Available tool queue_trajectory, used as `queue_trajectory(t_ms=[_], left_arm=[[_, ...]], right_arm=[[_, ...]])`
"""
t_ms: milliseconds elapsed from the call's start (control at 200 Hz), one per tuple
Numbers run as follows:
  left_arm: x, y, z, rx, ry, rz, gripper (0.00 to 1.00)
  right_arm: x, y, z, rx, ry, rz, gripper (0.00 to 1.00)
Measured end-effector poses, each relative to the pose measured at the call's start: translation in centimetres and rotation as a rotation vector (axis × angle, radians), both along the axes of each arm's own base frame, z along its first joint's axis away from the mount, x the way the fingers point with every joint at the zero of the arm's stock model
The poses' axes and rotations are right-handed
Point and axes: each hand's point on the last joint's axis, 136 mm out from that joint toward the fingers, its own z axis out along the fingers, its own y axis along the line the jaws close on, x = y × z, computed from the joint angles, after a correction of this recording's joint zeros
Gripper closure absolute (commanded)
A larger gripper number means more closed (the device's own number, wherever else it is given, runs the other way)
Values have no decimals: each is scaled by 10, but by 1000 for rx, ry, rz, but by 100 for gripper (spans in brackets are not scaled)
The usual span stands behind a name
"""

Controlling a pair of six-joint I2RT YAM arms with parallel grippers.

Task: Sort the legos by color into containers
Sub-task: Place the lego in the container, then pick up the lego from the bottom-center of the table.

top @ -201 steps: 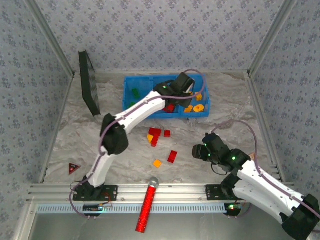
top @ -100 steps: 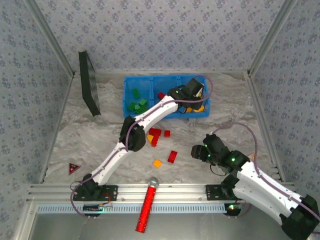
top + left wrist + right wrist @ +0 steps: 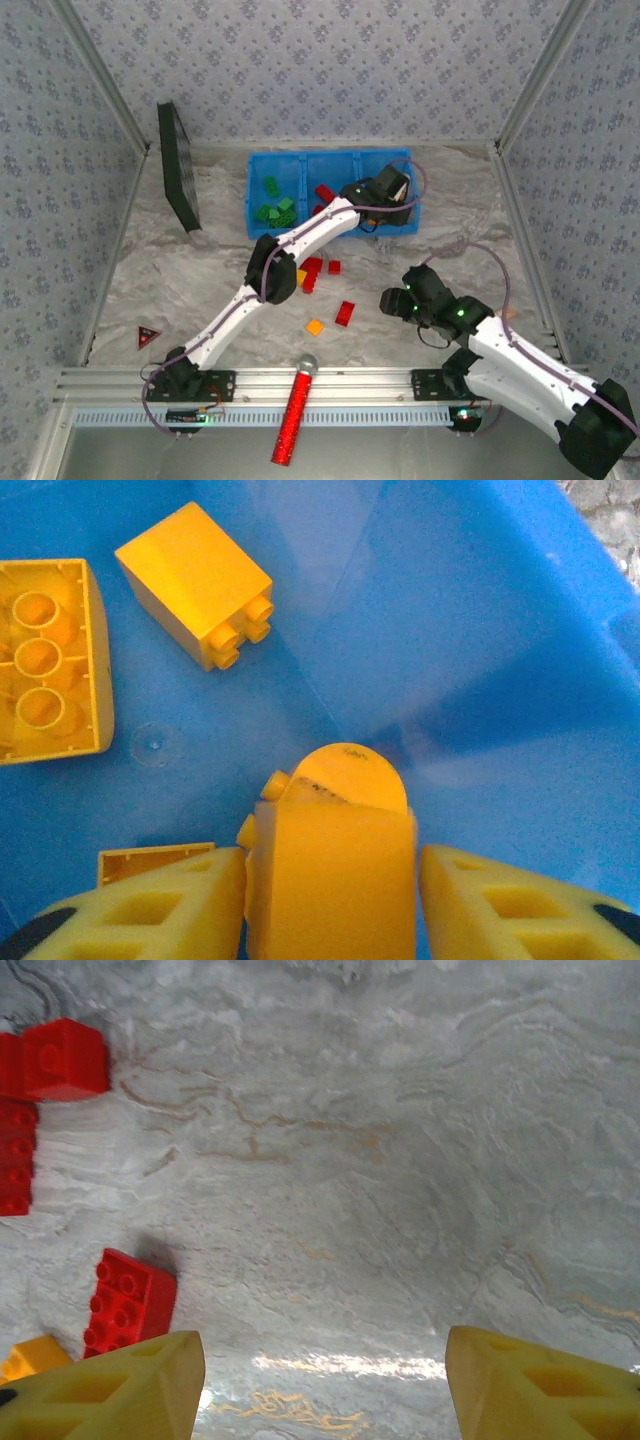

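The blue tray stands at the back; green legos lie in its left compartment and a red one in the middle. My left gripper reaches low into the right compartment. Its jaws are open, with a yellow brick standing between the fingers and a thin gap on each side. Three more yellow bricks lie nearby. My right gripper hovers open and empty over the table, right of a red brick and an orange brick.
More red bricks lie on the table in front of the tray, with one red brick and an orange one nearer me. A black panel leans at the back left. A red glittery cylinder lies on the near rail.
The left arm swung from the tray's middle to its right compartment, lowered, and its jaws opened off the yellow brick. The right gripper drifted slightly left and widened a little.
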Motion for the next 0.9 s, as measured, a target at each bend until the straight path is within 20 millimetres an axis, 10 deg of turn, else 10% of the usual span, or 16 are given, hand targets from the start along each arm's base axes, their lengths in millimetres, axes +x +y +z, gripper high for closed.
queue_trajectory(t_ms=[415, 760, 900], left_arm=[[-2, 4, 19, 5, -19, -22, 37], [-2, 34, 197, -178, -237, -30, 32], [4, 61, 236, -198, -288, -5, 28]], right_arm=[[7, 28, 1, 12, 26, 60, 27], [6, 74, -2, -11, 78, 162, 23], [9, 94, -4, -36, 101, 198, 21]])
